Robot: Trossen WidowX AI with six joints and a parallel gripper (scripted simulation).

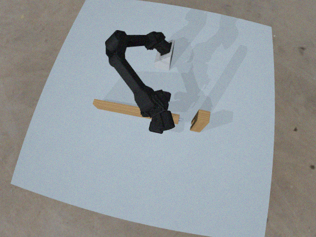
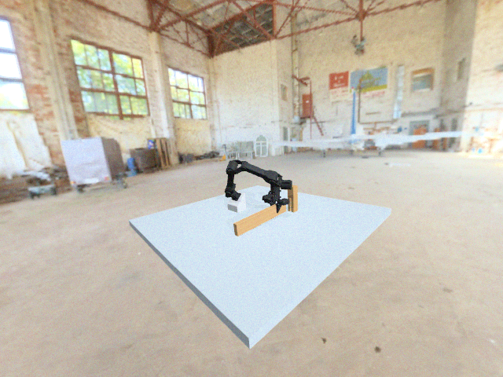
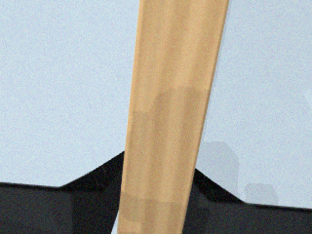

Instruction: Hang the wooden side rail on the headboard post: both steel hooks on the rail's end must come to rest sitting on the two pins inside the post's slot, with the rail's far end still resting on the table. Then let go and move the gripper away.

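Rail (image 1: 117, 107) (image 2: 255, 221) (image 3: 168, 97) in closed gripper (image 1: 165, 121) (image 2: 278, 208) (image 3: 151, 156)

Matte-black arm (image 1: 129, 75) (image 2: 256, 169) with chunky, angular joints.

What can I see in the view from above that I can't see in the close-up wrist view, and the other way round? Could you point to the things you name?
Only the top view shows the steel hooks (image 1: 180, 119), the headboard post (image 1: 204, 117) and the bent black arm (image 1: 127, 72).
Only the wrist view shows the gripper's dark fingers pressing both sides of the wood.
Both show the wooden side rail (image 1: 114, 107) (image 3: 168, 107) and the pale blue table top (image 1: 142, 178) (image 3: 58, 88).
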